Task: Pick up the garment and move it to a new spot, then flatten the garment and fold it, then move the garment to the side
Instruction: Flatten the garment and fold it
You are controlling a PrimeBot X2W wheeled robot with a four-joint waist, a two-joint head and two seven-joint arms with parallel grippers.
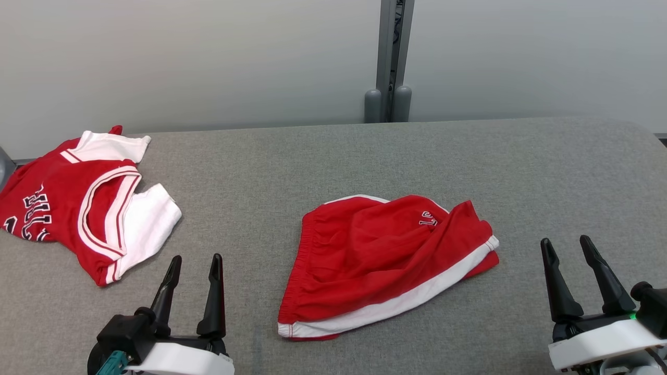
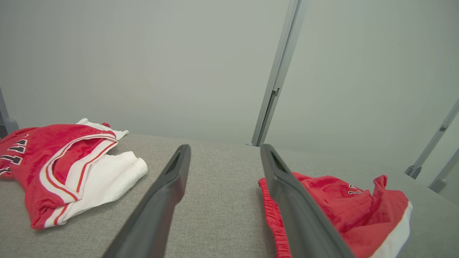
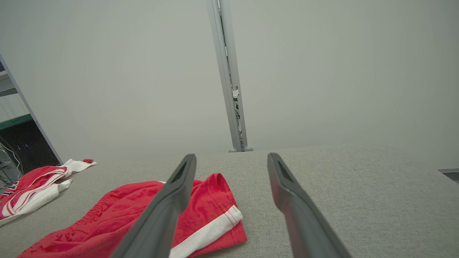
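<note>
Left hand and right hand both hovering spread, holding nothing. Red shorts lying bunched on the bench between them, jersey sitting far left. Risk: a pinch catching doubled layers, so they're dragging instead of opening flat

Garments: two. One pair of red shorts with white trim, centre; one red-and-white jersey, far left.
Grippers: two. One left gripper, near left; one right gripper, near right.
Dark fingers: two per gripper, four in all.
Table, grey fabric top: one.
Upright grey post, far edge: one.
</note>
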